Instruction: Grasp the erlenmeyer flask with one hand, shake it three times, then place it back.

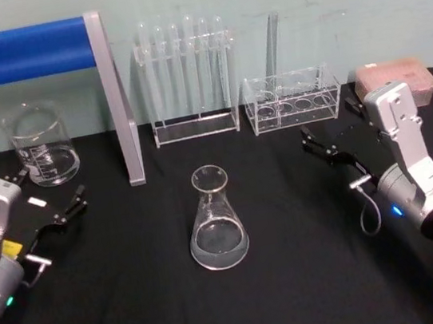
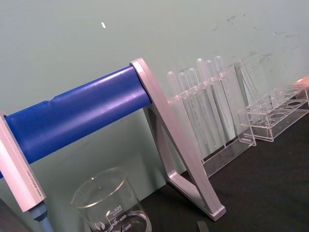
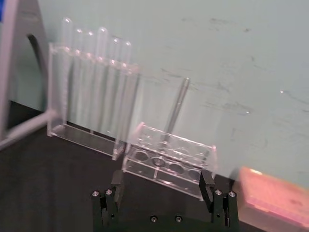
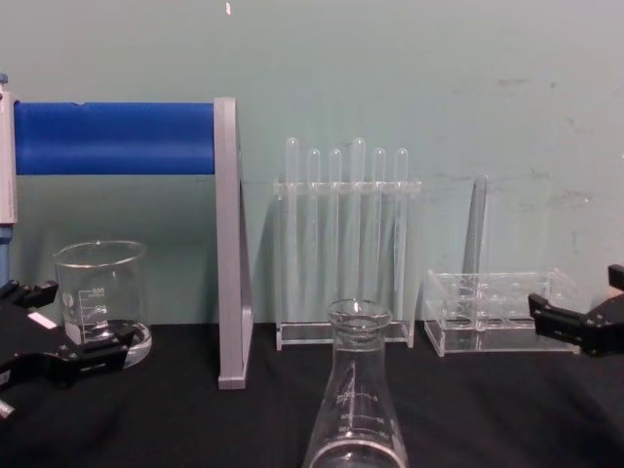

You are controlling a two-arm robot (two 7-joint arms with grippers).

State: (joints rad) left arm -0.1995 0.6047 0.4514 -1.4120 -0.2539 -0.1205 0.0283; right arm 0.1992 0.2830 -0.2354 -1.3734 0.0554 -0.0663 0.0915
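Observation:
The erlenmeyer flask [image 1: 217,220] stands upright at the middle of the black table, with a little clear liquid in its base; the chest view has it close in front [image 4: 356,400]. My right gripper [image 1: 333,133] is open, to the flask's right and farther back, in front of the low clear rack; its jaws stand wide apart [image 3: 161,183] with nothing between them. In the chest view it enters at the right edge [image 4: 585,300]. My left gripper [image 1: 47,194] is open at the table's left, in front of the beaker, also seen low at the left [image 4: 58,327]. Neither touches the flask.
A glass beaker [image 1: 41,146] stands at the back left beside a blue bar on a silver stand [image 1: 115,103]. Behind the flask are a test tube rack [image 1: 187,81] and a low clear rack [image 1: 293,101] holding a glass rod. A pink block [image 1: 398,78] lies at the back right.

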